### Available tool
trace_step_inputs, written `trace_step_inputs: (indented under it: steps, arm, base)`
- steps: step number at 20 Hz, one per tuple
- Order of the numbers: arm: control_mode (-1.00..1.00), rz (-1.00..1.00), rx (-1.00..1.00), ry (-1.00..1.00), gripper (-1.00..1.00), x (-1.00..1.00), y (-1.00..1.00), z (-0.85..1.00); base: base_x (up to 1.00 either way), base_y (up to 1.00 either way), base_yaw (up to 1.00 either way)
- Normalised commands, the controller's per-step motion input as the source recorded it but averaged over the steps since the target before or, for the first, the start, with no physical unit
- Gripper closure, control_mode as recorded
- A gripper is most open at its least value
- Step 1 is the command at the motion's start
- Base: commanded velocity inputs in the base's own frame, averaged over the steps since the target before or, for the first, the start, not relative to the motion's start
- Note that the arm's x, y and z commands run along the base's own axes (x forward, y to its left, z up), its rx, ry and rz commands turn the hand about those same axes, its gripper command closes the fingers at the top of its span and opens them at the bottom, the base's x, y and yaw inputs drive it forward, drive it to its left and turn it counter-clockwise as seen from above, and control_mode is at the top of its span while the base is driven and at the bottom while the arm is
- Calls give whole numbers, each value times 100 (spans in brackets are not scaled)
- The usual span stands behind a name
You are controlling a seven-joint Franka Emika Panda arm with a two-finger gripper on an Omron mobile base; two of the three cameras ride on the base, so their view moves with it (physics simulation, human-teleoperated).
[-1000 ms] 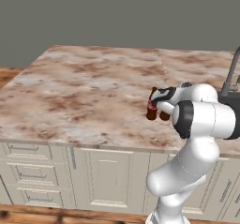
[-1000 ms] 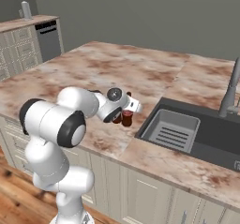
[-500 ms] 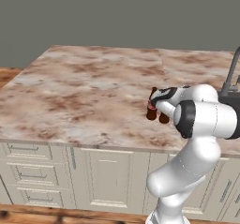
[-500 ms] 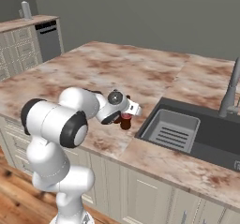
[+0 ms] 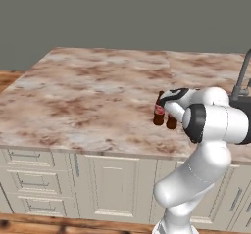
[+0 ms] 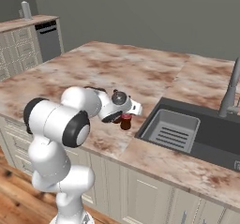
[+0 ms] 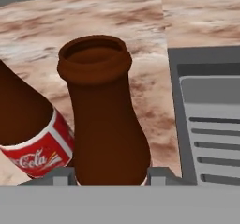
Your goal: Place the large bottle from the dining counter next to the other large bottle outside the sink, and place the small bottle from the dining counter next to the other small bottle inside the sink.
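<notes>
- The hand reaches low over the pinkish-brown marbled surface, close to its near edge and just left of the sink.
- In the hand view a plain brown bottle with an open mouth stands upright between the two finger tips, which sit open around its lower sides; the hand has let go of the plain brown bottle.
- Just beside it, on the left in the hand view, is a brown cola bottle with a red label; it looks tilted there, and whether the two touch cannot be told.
- In the left base view both bottles stand by the hand, the cola bottle to the left and the plain brown bottle partly hidden behind the arm.
- In the right base view the plain brown bottle stands near the sink's left rim, with a narrow strip of surface between.
- The lighter grey slotted insert lies in the sink's left part.
- The steel faucet rises at the far right.
- A wide stretch of bare surface spreads to the left and far side of the bottles.
</notes>
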Motion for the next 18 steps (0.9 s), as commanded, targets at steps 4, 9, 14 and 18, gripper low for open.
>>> trace_step_inputs:
  steps: [4,9,14,18]
  arm:
    - [-100,4,-2,0,-100,0,0,-36]
    - [-100,4,-6,0,-100,-12,0,-18]
    - [-100,7,-3,-3,-100,-28,0,6]
    - [-100,8,0,-5,-100,-28,0,26]
  base:
    - [0,0,0]
    - [0,0,0]
    - [0,0,0]
    - [0,0,0]
